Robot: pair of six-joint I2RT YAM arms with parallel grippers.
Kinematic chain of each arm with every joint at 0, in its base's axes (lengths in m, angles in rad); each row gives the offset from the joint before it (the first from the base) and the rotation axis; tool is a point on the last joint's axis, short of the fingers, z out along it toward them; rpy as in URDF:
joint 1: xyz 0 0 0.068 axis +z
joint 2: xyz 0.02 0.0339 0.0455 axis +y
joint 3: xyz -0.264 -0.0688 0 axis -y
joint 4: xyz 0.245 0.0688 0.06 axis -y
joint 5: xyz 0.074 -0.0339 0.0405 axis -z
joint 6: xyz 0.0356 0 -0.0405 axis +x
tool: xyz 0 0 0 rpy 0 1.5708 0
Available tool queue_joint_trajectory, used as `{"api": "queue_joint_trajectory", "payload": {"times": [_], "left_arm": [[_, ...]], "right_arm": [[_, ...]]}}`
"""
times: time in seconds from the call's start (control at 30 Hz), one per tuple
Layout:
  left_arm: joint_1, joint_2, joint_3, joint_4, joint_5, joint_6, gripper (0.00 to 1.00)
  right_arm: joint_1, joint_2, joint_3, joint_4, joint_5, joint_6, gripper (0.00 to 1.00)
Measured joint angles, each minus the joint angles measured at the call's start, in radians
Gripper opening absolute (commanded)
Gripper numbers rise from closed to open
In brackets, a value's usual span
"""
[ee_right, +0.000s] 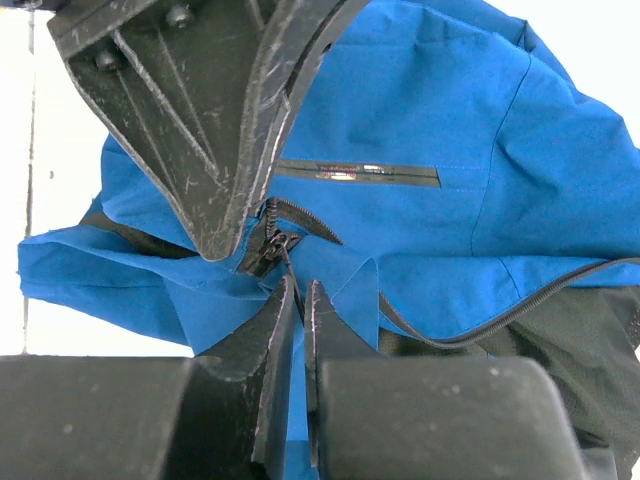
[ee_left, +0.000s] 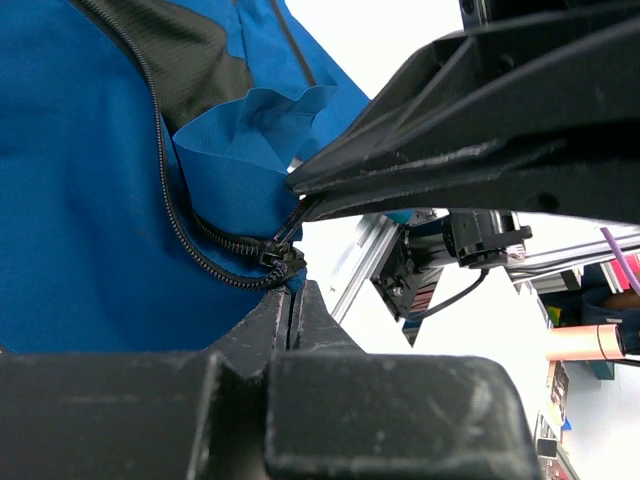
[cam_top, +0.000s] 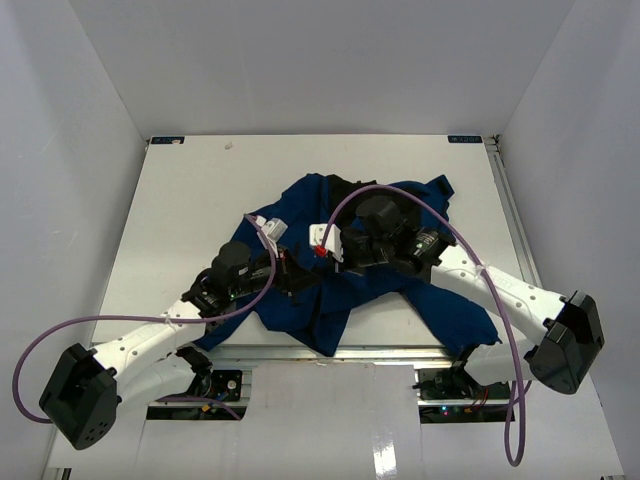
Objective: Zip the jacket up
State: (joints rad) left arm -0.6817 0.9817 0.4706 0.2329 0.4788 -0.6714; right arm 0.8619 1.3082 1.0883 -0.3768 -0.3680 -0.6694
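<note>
The royal-blue jacket (cam_top: 420, 300) lies crumpled on the white table, with black lining showing near its collar. In the left wrist view my left gripper (ee_left: 290, 296) is shut on the jacket's blue hem (ee_left: 90, 200), just under the black zipper slider (ee_left: 281, 258). In the right wrist view my right gripper (ee_right: 298, 290) is shut on the thin black pull that hangs from the slider (ee_right: 268, 248). The two grippers meet tip to tip at the jacket's lower front, left (cam_top: 296, 272) and right (cam_top: 322, 258). An open zipper track (ee_right: 520, 310) runs off to the right.
The table (cam_top: 180, 210) is boxed in by white walls at the back and both sides. An aluminium rail (ee_left: 365, 250) runs along the near edge. Purple cables (cam_top: 130, 322) loop from both arms. The jacket's hem hangs over the near edge (cam_top: 330, 345).
</note>
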Motion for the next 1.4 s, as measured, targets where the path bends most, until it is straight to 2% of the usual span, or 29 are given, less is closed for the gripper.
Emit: {"api": "queue_joint_trajectory", "payload": {"times": [0.2, 0.5, 0.73, 0.93, 1.27, 1.4], "left_arm": [[-0.004, -0.031, 0.0, 0.003, 0.033, 0.0, 0.0], [-0.008, -0.037, 0.004, -0.005, 0.087, 0.006, 0.0], [-0.008, -0.037, 0.022, -0.028, 0.097, 0.026, 0.0], [-0.008, -0.037, 0.044, -0.085, 0.097, 0.053, 0.0], [-0.008, -0.041, 0.058, -0.132, 0.082, 0.086, 0.0], [-0.007, -0.041, 0.062, -0.147, 0.055, 0.098, 0.0]], "right_arm": [[-0.017, 0.013, 0.088, -0.14, -0.066, -0.027, 0.08], [-0.009, 0.01, 0.117, -0.206, -0.123, -0.186, 0.08], [-0.001, 0.084, 0.233, -0.345, -0.13, -0.341, 0.08], [-0.002, 0.143, 0.308, -0.435, -0.15, -0.407, 0.08], [-0.015, 0.17, 0.316, -0.438, -0.164, -0.42, 0.08], [-0.019, 0.166, 0.281, -0.365, -0.163, -0.409, 0.08]]}}
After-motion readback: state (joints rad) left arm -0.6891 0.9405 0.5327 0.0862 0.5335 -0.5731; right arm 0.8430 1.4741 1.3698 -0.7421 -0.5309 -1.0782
